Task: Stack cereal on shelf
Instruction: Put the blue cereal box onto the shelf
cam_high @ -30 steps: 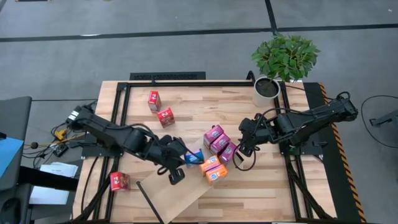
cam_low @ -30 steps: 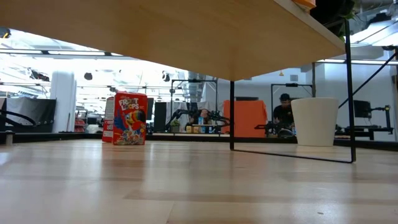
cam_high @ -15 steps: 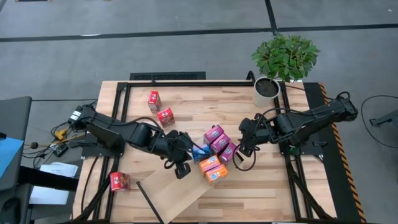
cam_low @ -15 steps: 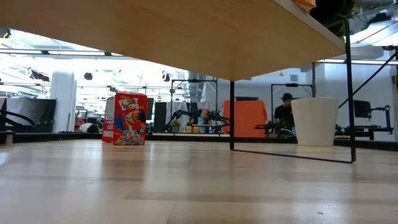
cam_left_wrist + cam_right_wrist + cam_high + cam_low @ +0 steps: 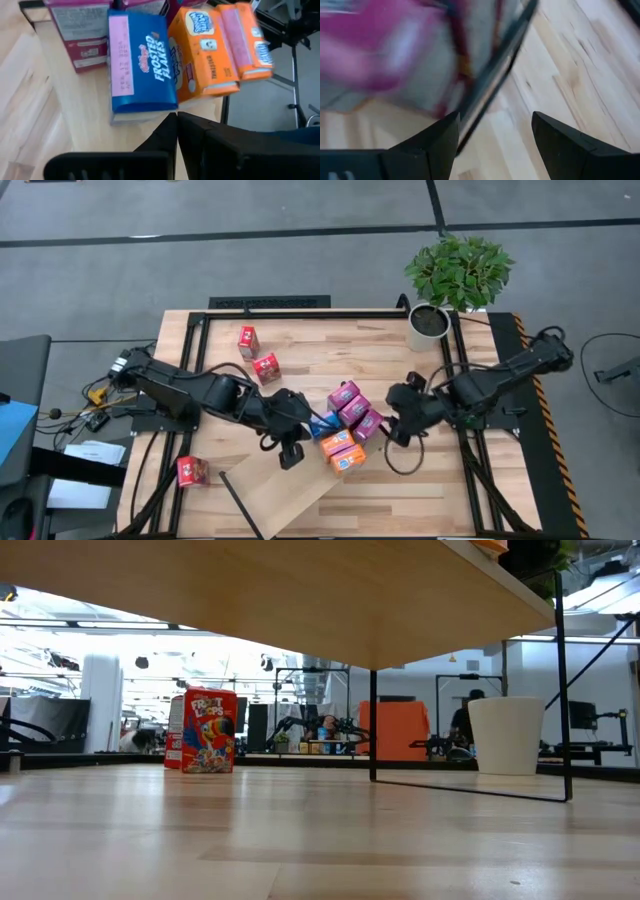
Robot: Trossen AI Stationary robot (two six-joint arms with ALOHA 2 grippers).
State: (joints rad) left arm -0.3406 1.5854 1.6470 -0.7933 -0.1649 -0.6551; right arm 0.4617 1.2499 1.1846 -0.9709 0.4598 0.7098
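A blue cereal box (image 5: 322,423) lies flat on the pale shelf board (image 5: 280,490), next to two orange boxes (image 5: 345,450) and three magenta boxes (image 5: 353,410). In the left wrist view the blue box (image 5: 142,62) lies beside the orange boxes (image 5: 215,50). My left gripper (image 5: 306,434) is shut, with its tips (image 5: 176,118) at the blue box's near short end. My right gripper (image 5: 392,426) is open just right of the nearest magenta box (image 5: 367,425), by the shelf's black edge (image 5: 490,95). Three red boxes (image 5: 247,340), (image 5: 266,367), (image 5: 192,471) stand on the tabletop. My left gripper's shut fingertips (image 5: 172,125) stand at the blue box's short end (image 5: 145,116), which faces the table's left. The fingers slant down from the left. The box lies flat on the shelf. I cannot tell whether the tips touch it.
A potted plant in a white pot (image 5: 428,325) stands at the far right. In the low view the shelf's underside (image 5: 300,590) spans overhead on thin black legs (image 5: 372,725). A red cereal box (image 5: 208,730) stands on the table, and people show in the room behind.
My left gripper has gone toward the table's right edge. The blue box has slid along with it on the shelf, up against the orange and magenta boxes. My right gripper has gone toward the near edge, alongside the magenta boxes.
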